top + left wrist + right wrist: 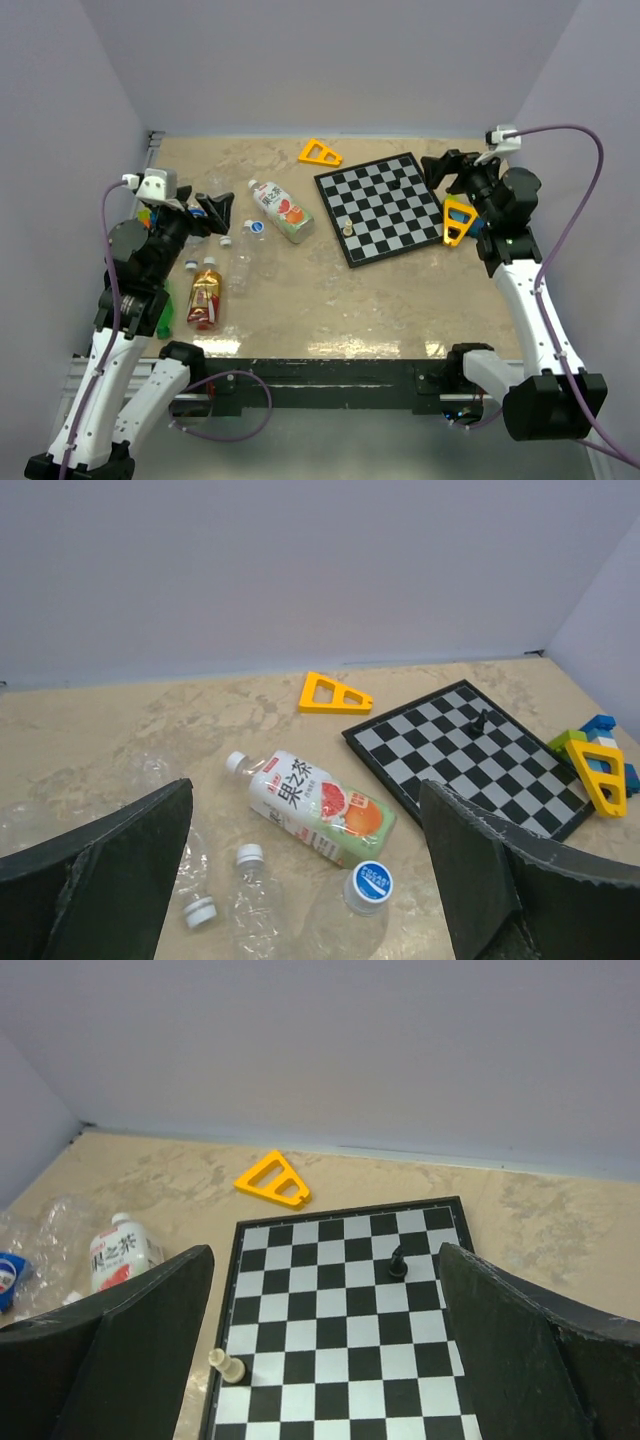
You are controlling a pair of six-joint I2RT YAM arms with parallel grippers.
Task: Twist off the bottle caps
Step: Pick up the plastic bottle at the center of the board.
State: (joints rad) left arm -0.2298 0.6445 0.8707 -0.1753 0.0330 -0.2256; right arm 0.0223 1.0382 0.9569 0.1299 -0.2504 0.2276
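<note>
Plainly, both claws hang released with nothing between their fingers. The left claw (307, 810) is spread wide above the bottles on the left side of the bench (330, 300). The right claw (325, 1260) is equally wide over the chessboard (385, 205).

The labelled bottle (320, 808) lies on its side between the left fingers in the wrist view, with its white cap (235, 762) screwed on and pointing to the back wall. Just nearer are the clear bottles (240, 262), whose bodies all but melt into the bench. One carries a blue cap (372, 882), and its body is cut off by the bottom edge. Another shows a white-capped neck (249, 856). A third small white cap (200, 912) lies beside the left finger; I cannot tell whether it sits on a bottle or lies loose.

From above, a red-and-yellow bottle (205, 300) lies capped near the front edge. A green bottle (163, 318) beside it is half hidden under the left arm.

A yellow triangle (319, 152) rests near the back wall. Two small chess pieces, one pale (228, 1365) and one dark (398, 1260), stand on the board.
</note>
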